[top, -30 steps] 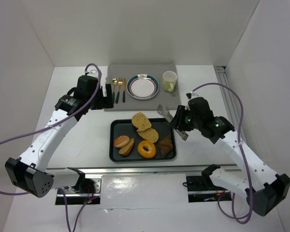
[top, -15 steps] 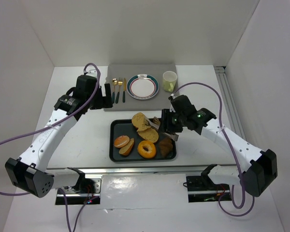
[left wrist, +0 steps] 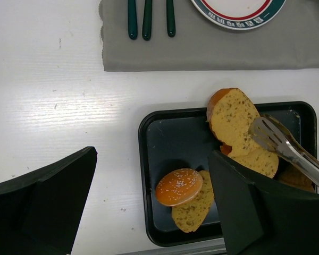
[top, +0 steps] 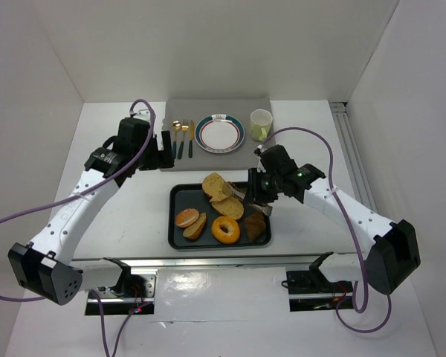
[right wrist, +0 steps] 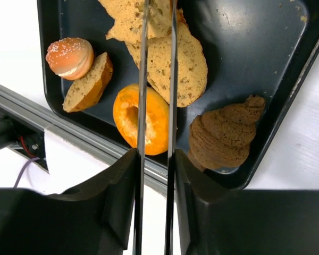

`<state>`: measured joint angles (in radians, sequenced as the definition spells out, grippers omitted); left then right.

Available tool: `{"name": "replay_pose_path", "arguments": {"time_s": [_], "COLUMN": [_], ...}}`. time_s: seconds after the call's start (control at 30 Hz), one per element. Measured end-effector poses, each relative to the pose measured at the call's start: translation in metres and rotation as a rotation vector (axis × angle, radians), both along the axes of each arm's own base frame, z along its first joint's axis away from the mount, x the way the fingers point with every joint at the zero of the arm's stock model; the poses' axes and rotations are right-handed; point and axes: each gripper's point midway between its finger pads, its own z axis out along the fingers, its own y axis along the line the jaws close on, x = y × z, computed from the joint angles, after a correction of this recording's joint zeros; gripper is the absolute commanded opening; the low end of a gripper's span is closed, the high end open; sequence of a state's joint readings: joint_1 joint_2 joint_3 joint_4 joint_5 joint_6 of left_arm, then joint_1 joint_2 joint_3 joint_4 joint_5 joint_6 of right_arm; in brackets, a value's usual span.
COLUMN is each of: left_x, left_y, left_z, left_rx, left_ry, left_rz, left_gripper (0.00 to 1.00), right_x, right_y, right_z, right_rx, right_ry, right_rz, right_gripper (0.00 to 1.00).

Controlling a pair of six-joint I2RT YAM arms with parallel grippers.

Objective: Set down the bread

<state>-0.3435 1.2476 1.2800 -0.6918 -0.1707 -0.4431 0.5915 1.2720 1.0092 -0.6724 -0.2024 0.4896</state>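
One move: tongs reached bread (top slice).

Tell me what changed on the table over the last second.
The right end effector, shut on the tongs, swung left from beside the tray to over it; the tong tips now sit at the upper bread slices. No bread has been lifted. The left end effector, open near the cutlery, the plate and the cup stayed put.

I can't read any text, number or brand on any of my three feeds. The plate has a small pale patch on its far rim, too small to make out as lettering.
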Motion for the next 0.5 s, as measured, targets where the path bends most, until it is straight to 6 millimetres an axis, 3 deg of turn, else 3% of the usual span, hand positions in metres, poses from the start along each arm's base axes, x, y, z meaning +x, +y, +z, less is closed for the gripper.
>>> {"name": "replay_pose_path", "arguments": {"time_s": [0.07,0.23,0.37,0.5], "left_x": [0.0,-0.001,0.0,-0.001], "left_y": [0.0,0.0,0.003,0.004], "left_z": [-0.001,-0.002,-0.001,0.002], "left_rx": [-0.001,0.0,0.0,-0.003], "left_ry": [-0.001,0.002,-0.001,-0.01], "left_rz": [-0.001,0.0,0.006,0.01], "left_gripper": [0.99,0.99,0.99,0.99], "right_x": [0.001,0.002,0.006,0.025], "right_y": [-0.001,-0.003,-0.003,0.0], "right_z": [0.001,0.012,0.036,0.068], "right_rx": [-0.003,-0.006,0.0,0.019], "right_ry": [-0.004,-0.015,-0.049,-0.138], "right_rz": [0.004,0.004,0.005,-0.021], "right_gripper": [0.28,0.22,0.22,0.22]}}
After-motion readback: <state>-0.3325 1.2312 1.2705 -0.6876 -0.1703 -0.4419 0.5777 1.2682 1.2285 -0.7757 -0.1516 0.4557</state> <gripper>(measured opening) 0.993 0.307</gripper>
